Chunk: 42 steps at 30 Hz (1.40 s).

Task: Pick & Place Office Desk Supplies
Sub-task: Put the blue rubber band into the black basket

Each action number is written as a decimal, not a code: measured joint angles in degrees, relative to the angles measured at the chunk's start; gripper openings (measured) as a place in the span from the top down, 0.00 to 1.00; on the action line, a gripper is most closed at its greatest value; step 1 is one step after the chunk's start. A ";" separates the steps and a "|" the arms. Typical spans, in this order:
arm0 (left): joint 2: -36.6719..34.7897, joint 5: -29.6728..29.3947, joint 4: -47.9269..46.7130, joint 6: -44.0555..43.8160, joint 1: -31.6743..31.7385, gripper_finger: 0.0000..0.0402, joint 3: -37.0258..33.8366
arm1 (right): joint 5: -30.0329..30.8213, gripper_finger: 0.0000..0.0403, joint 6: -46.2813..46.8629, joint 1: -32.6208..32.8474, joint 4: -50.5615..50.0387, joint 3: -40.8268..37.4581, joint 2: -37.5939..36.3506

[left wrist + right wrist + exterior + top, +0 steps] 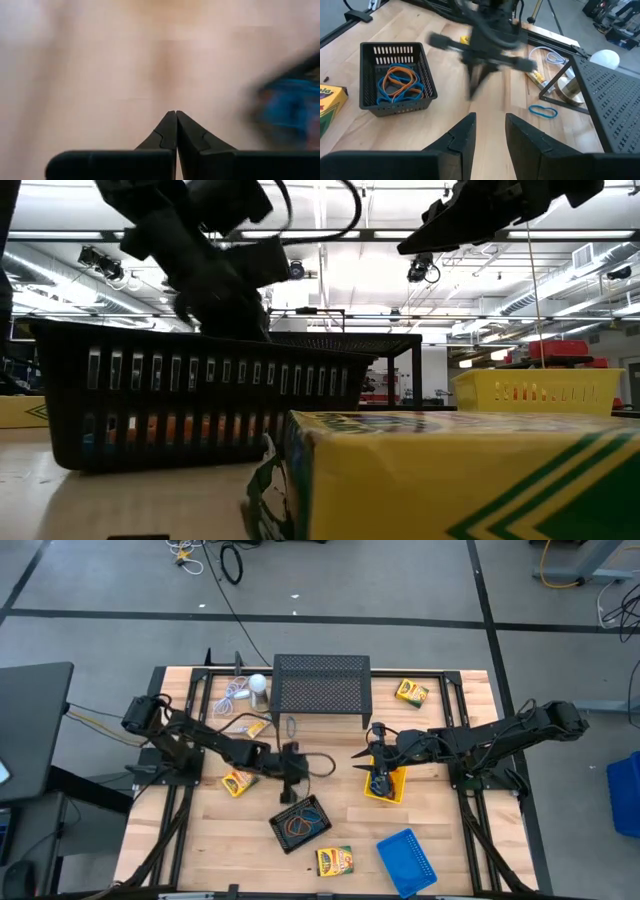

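- Near the middle of the wooden surface [200, 830], my left end effector [291, 792] hangs low over bare wood just behind the black tray [300, 823], its fingers pressed together with nothing between them
- Over the yellow tray [385, 785], my right end effector [378, 778] sits with its fingers a little apart and empty
- Blue and orange rubber bands [399, 82] already lie in the black tray; one blue band [543, 111] lies loose on the wood beside the large mesh stand [322, 685], and a coiled white cord lies near the white round object [258, 683]
- I judge the bands very light, soft and springy; they lie flat, so I would press one fingertip down inside the loop and pinch a single strand, expecting it to stretch or flick away if caught only by the edge
- Crayon boxes sit apart: one by the left arm [238, 782], one at the front edge [334, 860], one at the far right [411, 692]; a fourth, beside the white object, I can't confirm
- Those boxes look light, stiff cardboard with slick faces; I would grip across the narrow sides, gently, so as not to crush them
- Blue tray [407, 862] lies at the front right, apparently empty
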 joint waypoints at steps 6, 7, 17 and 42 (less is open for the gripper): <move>0.00 -13.47 -2.26 5.32 6.05 0.99 0.00 | 0.01 0.72 0.00 0.01 -0.90 0.00 0.00; 0.00 -14.81 -2.79 5.75 7.29 0.99 0.00 | -0.01 0.72 0.00 -0.01 -1.07 0.00 0.00; 0.00 -4.16 -11.28 10.10 17.44 0.78 0.00 | 3.35 0.72 0.04 -0.01 -3.95 0.00 0.00; 6.08 -0.19 -10.31 17.85 23.47 0.82 0.26 | 3.44 0.72 -0.07 -0.01 -4.73 0.00 0.00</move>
